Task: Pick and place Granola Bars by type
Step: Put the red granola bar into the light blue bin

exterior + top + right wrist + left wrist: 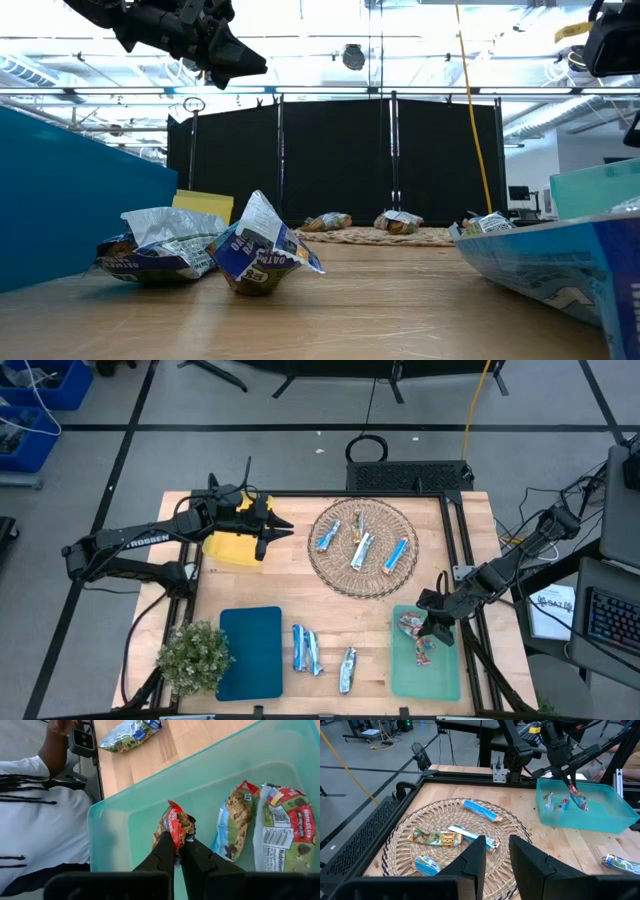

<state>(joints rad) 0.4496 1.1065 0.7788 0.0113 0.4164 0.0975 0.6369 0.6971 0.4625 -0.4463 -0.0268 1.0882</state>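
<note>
The right gripper (178,851) pinched a red-wrapped granola bar (176,826) over the green tray (112,827), two bars (235,822) lying inside. The left gripper (497,852) hung part-open, empty, above the wicker basket (400,851) of bars.

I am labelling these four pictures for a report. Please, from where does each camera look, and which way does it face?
High view: above the table, straight down; both arms, wicker basket.
Low view: table height, level across; bars, an arm overhead.
Left wrist view: over the basket; the left gripper empty.
Right wrist view: into the green tray; the right gripper shut on a red bar.
Shared: left wrist and high views both show basket and tray.
</note>
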